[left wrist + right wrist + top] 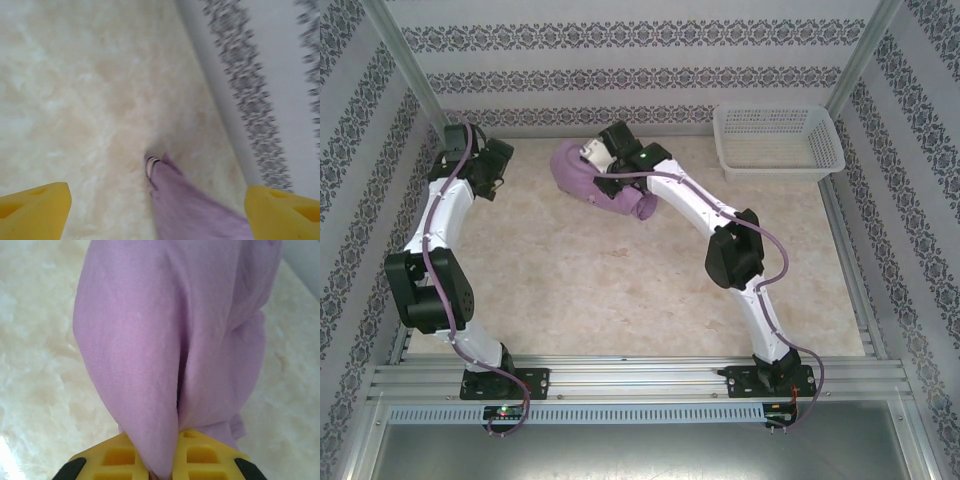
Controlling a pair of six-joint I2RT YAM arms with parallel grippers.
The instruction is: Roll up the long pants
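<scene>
The long pants [582, 178] hang as a bunched lilac bundle from my right gripper, above the back middle of the table. My right gripper [596, 158] is on top of that bundle. In the right wrist view its yellow fingers [120, 457] are shut on a fold of the lilac fabric [150, 330], which hangs out in front of them. My left gripper [502, 168] hovers to the left of the bundle, apart from it. In the left wrist view it is wide open [157, 215], and beyond its empty pads shows a pants end [190, 205] with a grey-and-white striped edge [151, 166].
A white plastic basket [825, 140] stands at the back right corner. Patterned walls [620, 80] close the back and both sides. The marbled tabletop [600, 290] stretches between the arms toward the near rail.
</scene>
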